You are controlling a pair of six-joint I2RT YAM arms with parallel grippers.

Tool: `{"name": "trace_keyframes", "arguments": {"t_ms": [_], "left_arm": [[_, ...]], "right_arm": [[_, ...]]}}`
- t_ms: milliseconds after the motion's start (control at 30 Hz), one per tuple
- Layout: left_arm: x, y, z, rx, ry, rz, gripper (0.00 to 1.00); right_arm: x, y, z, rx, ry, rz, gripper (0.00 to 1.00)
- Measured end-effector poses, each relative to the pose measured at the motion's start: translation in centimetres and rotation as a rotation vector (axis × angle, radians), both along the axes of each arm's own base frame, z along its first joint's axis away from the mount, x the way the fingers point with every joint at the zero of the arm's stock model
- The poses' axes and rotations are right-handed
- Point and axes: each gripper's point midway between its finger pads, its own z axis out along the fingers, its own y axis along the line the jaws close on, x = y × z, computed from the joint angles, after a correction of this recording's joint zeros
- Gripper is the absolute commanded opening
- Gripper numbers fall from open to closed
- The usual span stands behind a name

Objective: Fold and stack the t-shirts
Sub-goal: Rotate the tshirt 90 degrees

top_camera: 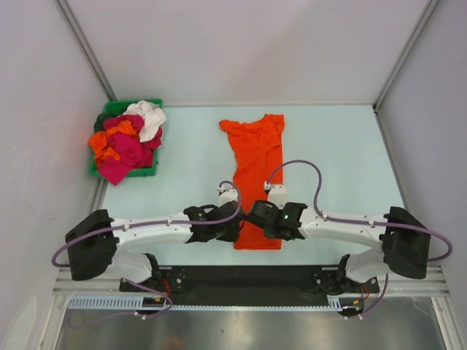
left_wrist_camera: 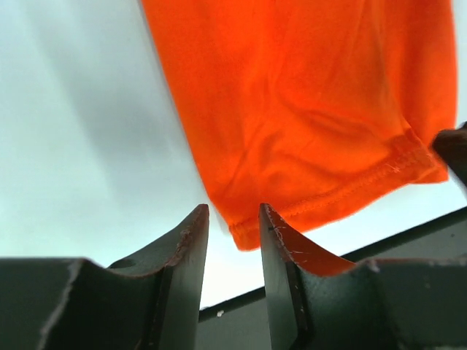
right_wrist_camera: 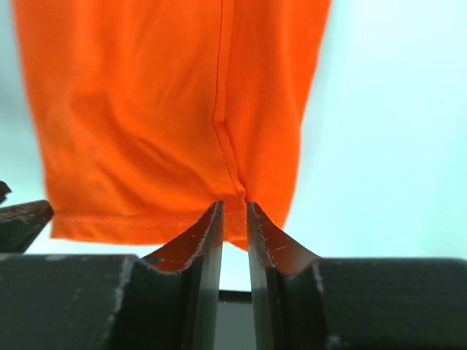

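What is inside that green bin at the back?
The bin holds a crumpled heap: magenta shirts, orange cloth and a white shirt. The heap hides the bin's floor and anything beneath.

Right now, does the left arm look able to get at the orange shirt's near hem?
Likely yes: the left gripper sits at the orange shirt's hem corner, jaws parted, nothing in between.

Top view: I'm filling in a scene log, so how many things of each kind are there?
Orange shirt, folded lengthwise: 1
Bin: 1
Heap of shirts in it, orange, magenta and white, too tangled to count singly: 1
Arms: 2, left arm and right arm
Total: 5
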Motion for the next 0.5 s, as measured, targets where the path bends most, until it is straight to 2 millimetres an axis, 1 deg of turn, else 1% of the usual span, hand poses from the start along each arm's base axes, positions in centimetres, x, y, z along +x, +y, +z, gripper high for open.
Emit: {"name": "trace_keyframes", "arguments": {"t_ms": [67, 167, 233, 267, 367, 433, 500], "left_arm": [[-0.1, 0.2, 0.7, -0.006, -0.017, 0.005, 0.41], [-0.6, 0.2, 2.0, -0.029, -0.039, 0.006, 0.41], [-1.0, 0.1, 2.3, -0.035, -0.039, 0.004, 0.42], [-1.1, 0.0, 2.4, -0.036, -0.038, 0.004, 0.42], [-1.7, 0.0, 2.2, -0.036, -0.028, 0.018, 0.42], [-2.3, -0.2, 2.0, -0.045, -0.016, 0.03, 0.42], [-3.0, 0.1, 1.1, -0.044, 0.002, 0.045, 0.41]], "right_arm": [[0.4, -0.2, 1.6, 0.007, -0.03, -0.003, 0.26], [1.4, 0.5, 4.2, 0.066, -0.08, -0.013, 0.26], [2.0, 0.9, 5.7, 0.109, -0.11, -0.022, 0.26], [2.1, 0.8, 6.2, 0.121, -0.121, -0.028, 0.26], [1.8, 0.2, 5.9, 0.122, -0.117, -0.036, 0.26], [1.2, -0.7, 4.8, 0.115, -0.104, -0.046, 0.27], [0.3, -2.2, 3.0, 0.094, -0.074, -0.057, 0.27]]}}
